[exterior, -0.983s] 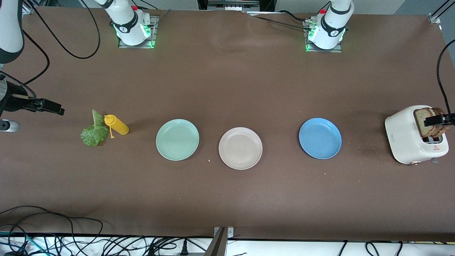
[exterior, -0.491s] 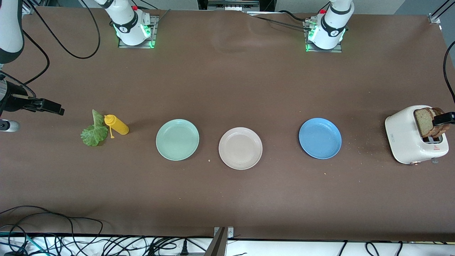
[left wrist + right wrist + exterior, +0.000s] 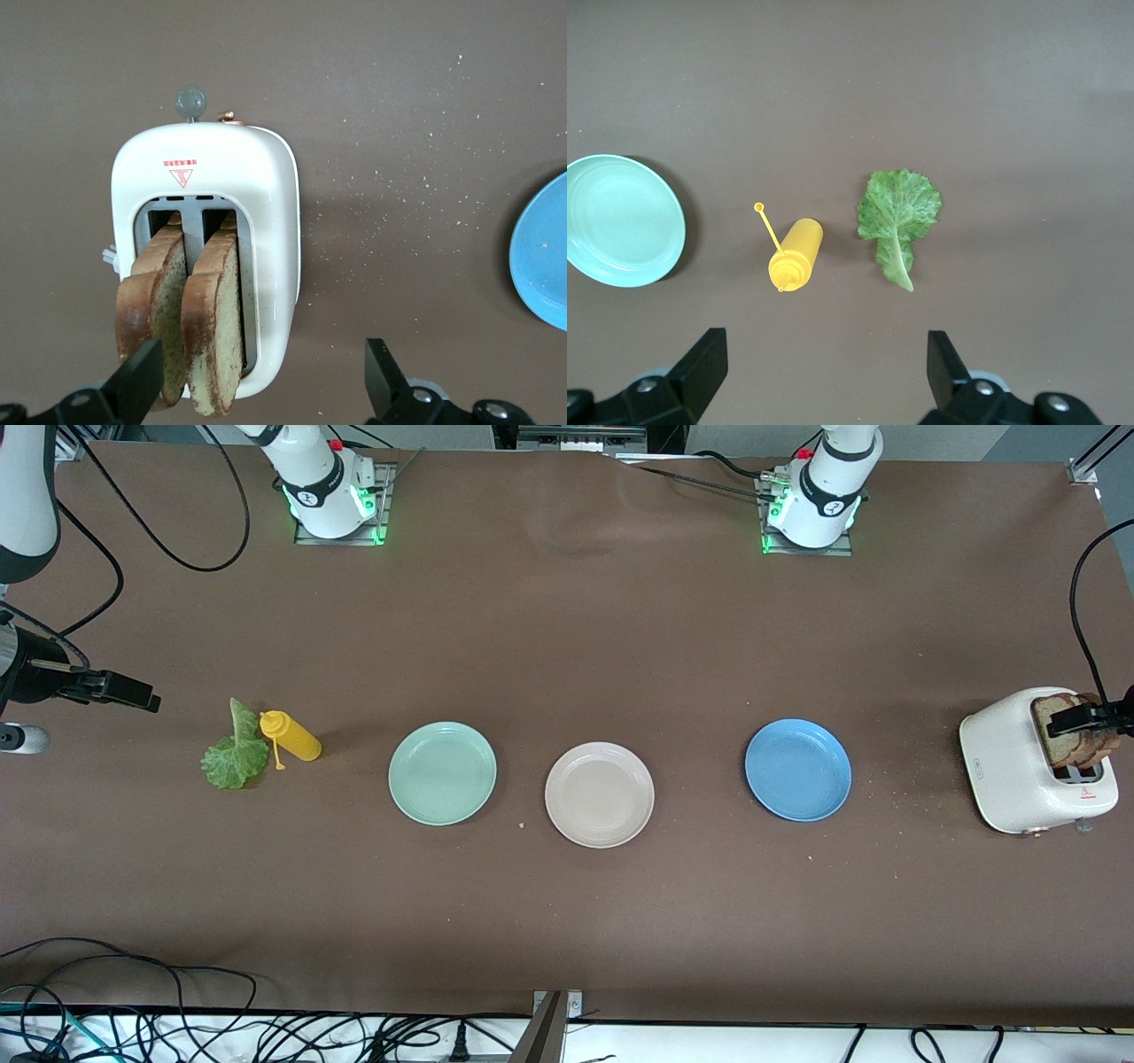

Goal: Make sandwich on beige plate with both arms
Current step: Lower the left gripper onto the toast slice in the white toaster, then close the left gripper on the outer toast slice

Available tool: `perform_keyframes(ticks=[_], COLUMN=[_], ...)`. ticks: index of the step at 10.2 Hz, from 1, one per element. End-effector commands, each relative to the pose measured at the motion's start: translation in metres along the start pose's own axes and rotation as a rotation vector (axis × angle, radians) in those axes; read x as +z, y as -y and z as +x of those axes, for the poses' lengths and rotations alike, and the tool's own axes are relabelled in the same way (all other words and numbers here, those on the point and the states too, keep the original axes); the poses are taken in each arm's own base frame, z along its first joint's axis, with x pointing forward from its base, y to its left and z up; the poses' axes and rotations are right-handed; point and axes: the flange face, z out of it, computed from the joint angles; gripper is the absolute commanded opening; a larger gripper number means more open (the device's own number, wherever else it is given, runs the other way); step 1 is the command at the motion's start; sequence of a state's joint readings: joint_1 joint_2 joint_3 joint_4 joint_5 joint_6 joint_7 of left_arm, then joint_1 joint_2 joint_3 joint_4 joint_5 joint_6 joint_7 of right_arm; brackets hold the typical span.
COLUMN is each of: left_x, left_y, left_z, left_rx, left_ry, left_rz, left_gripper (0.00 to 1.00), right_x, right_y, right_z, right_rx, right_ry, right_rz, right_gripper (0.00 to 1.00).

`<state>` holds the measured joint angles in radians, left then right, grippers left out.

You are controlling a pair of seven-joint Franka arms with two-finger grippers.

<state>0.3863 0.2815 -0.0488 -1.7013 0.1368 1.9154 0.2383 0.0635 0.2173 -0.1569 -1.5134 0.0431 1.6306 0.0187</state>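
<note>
Front view: three plates (image 3: 600, 794), two bread slices (image 3: 1054, 724).

Brown table (image 3: 567, 629) with items in a row along its middle.
From right arm's end: lettuce leaf (image 3: 234, 755) near yellow squeeze bottle (image 3: 291, 736) standing upright, green plate (image 3: 442, 772), beige plate (image 3: 599, 794), blue plate (image 3: 797, 769), white toaster (image 3: 1019, 766) at left arm's end; crumbs (image 3: 912, 784) between the last two.
</note>
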Motion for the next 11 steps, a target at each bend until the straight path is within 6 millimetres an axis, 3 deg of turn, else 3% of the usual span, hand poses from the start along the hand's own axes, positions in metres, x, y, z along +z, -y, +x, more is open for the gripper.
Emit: perform_keyframes(ticks=[1,6,9,11], left_x=[0.011,0.018,0.036,0.036], left_y=[0.0,0.017,0.013,0.013], left_z=[-0.012,-0.018,-0.02,-0.021], left_rx=[0.014,0.024,0.03,0.03], left_ry=[-0.031,-0.026,-0.034,-0.034], left_rz=[-0.01,0.002,0.002,0.002], left_gripper=[1.0,1.0,1.0,1.0], right_x=[-0.002,-0.002,-0.003,-0.004], right_y=[-0.001,-0.001,-0.001,0.0], right_z=[-0.001,-0.001,-0.001,-0.001], right_rx=[0.0,0.0,-0.001,0.002], right_ry=[-0.005,-0.006,-0.006,-0.006], right_rz=[0.011,0.013,0.011,0.011], right_gripper=[1.0,1.0,1.0,1.0])
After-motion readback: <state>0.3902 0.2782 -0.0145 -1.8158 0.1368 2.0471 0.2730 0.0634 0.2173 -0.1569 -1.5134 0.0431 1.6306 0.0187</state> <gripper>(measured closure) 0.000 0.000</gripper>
